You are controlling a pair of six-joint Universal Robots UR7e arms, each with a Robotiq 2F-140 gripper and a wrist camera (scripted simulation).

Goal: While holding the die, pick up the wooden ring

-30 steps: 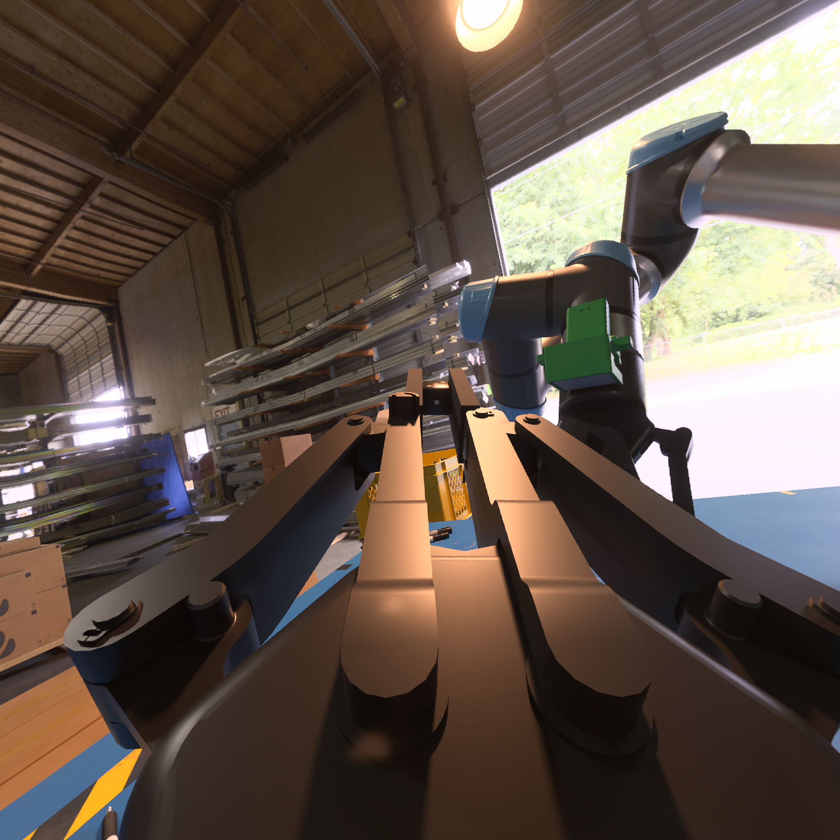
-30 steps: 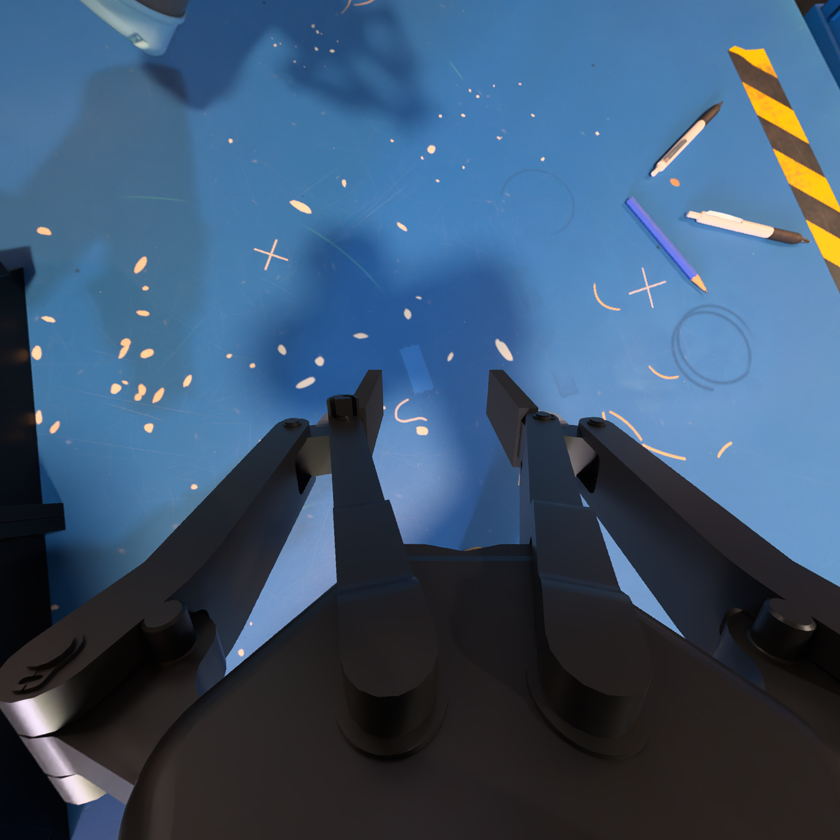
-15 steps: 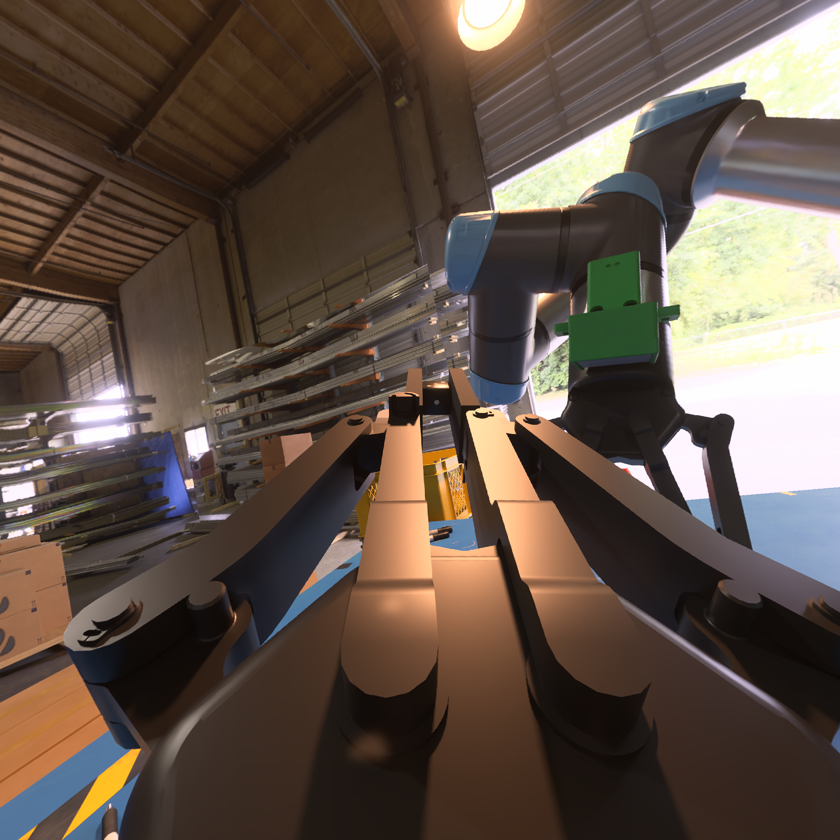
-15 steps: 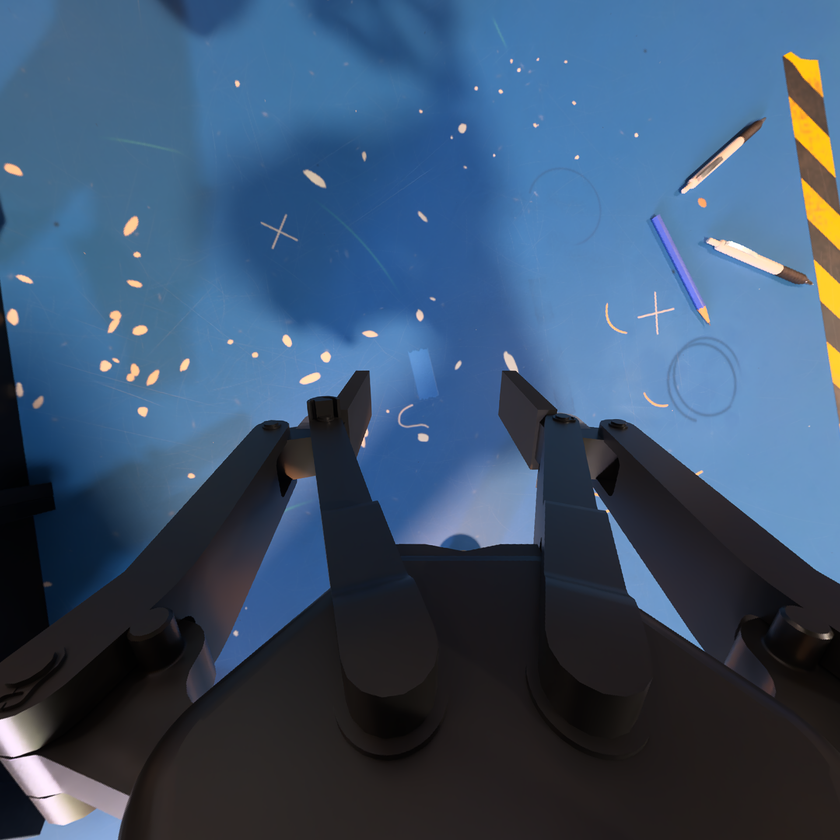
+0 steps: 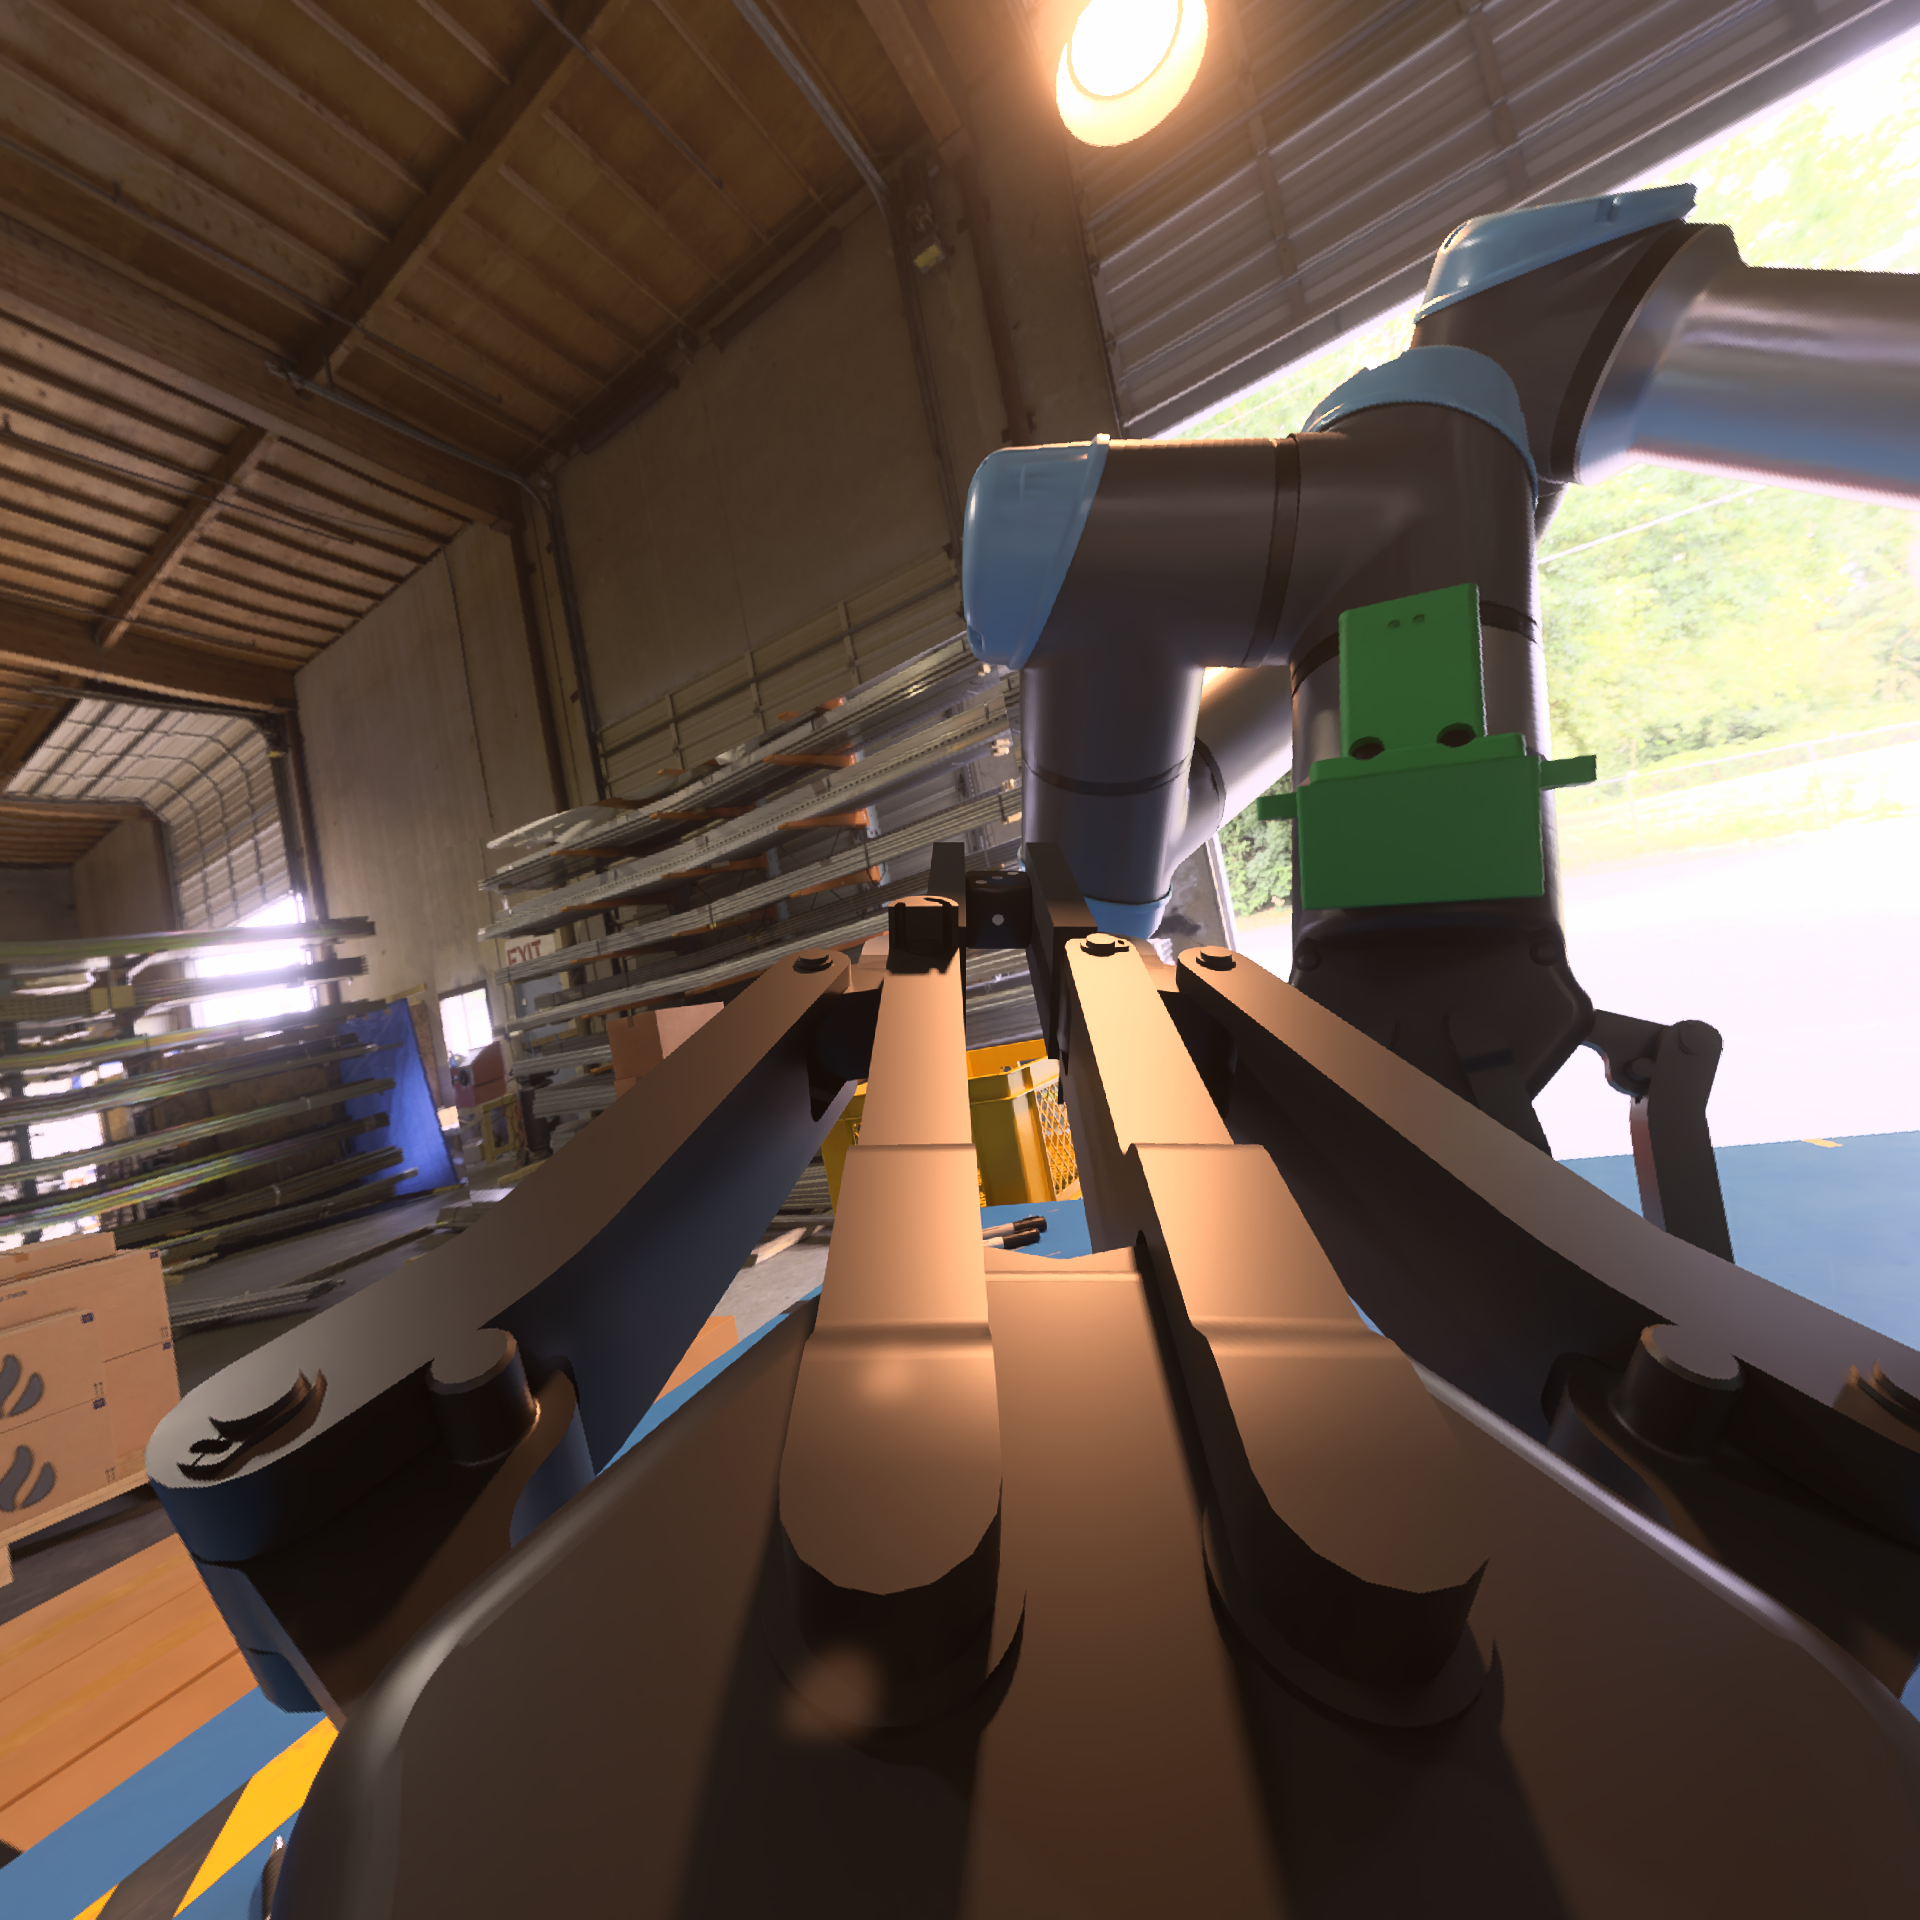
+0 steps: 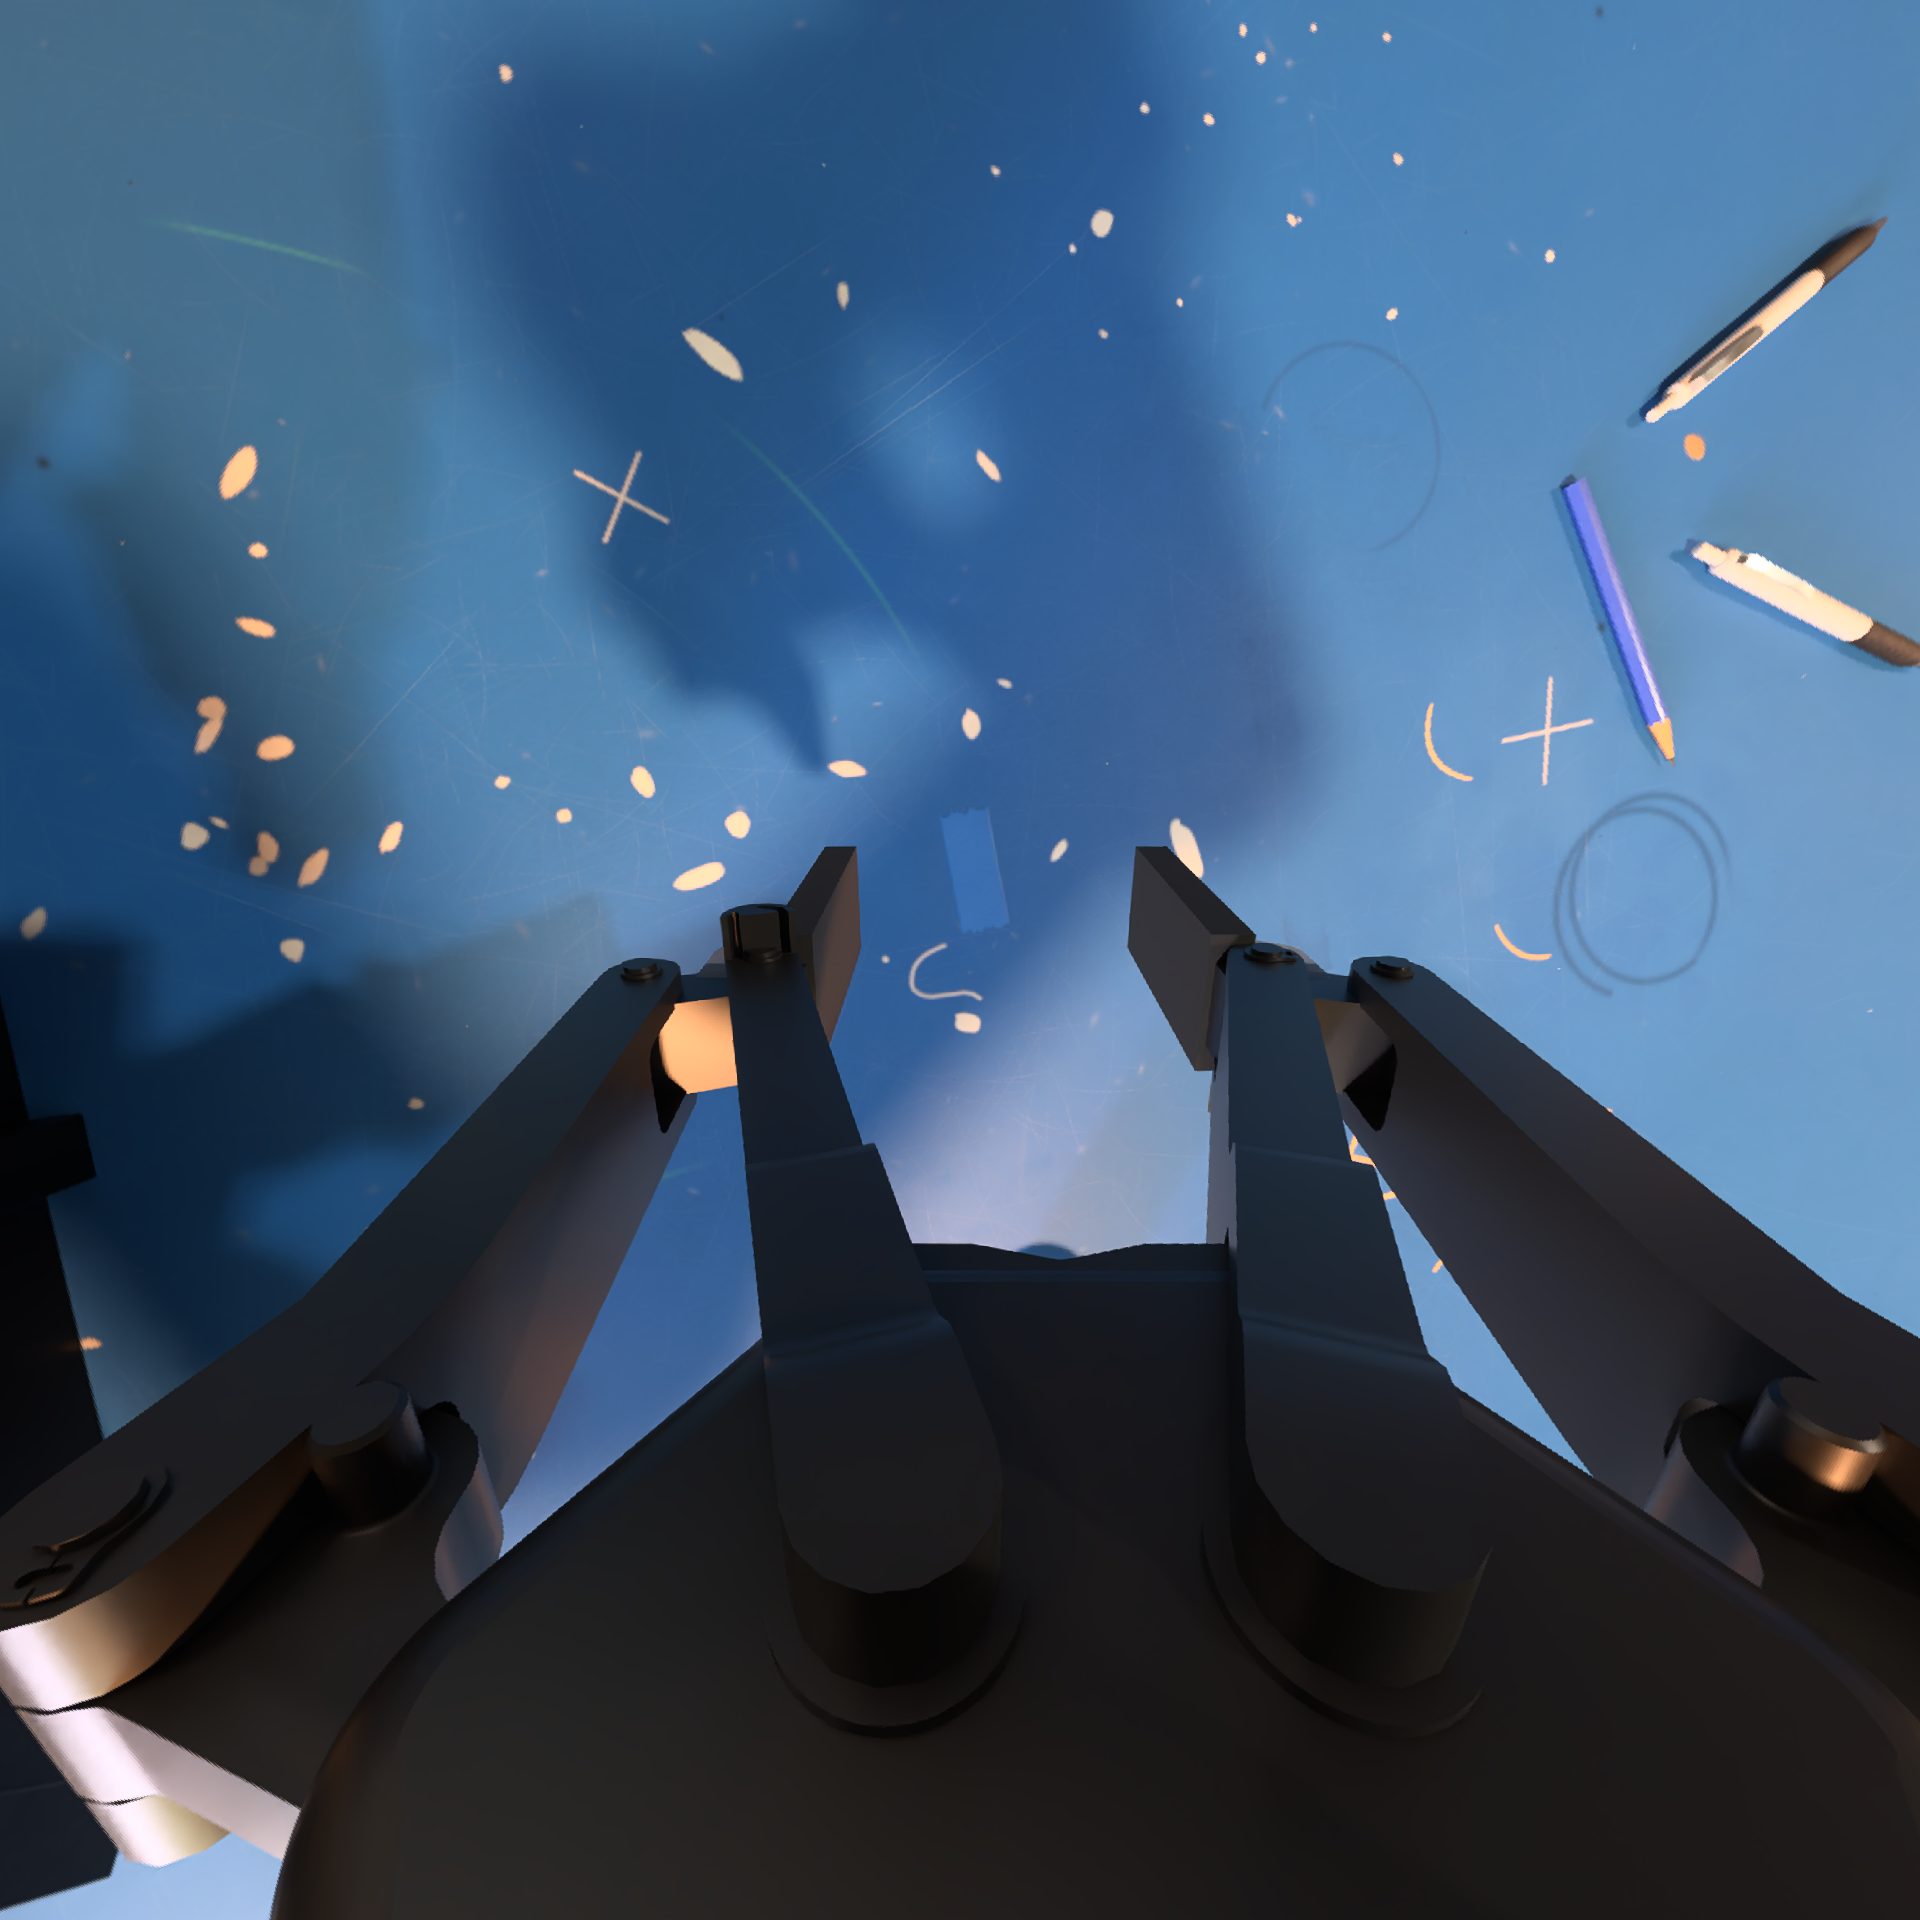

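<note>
While the left gripper pointed up and outward over the counter edge, its fingers were closed narrow on the die, a small dark cube with pale pips pinched between the pads at the tips. That half of the task appeared satisfied.

The right gripper hung over the blue counter, facing down, with its fingers set wide apart and nothing between them. In the left wrist view it stood just right of the die and beyond it, below the arm's green mount.

The ring was not visible in either view. Beneath the right gripper lay only chalk marks, pale flecks and a short strip of blue tape. A blue pencil and two pens lay well off to the far right of that view.

The direction from gripper to ring, on which the coming move depended, therefore could not be determined. By judgement, the free right arm was the only one available for the pickup, and it would need to bring the ring into its view before descending. A small dark rounded shape at the edge of the gripper body could not be identified.
</note>
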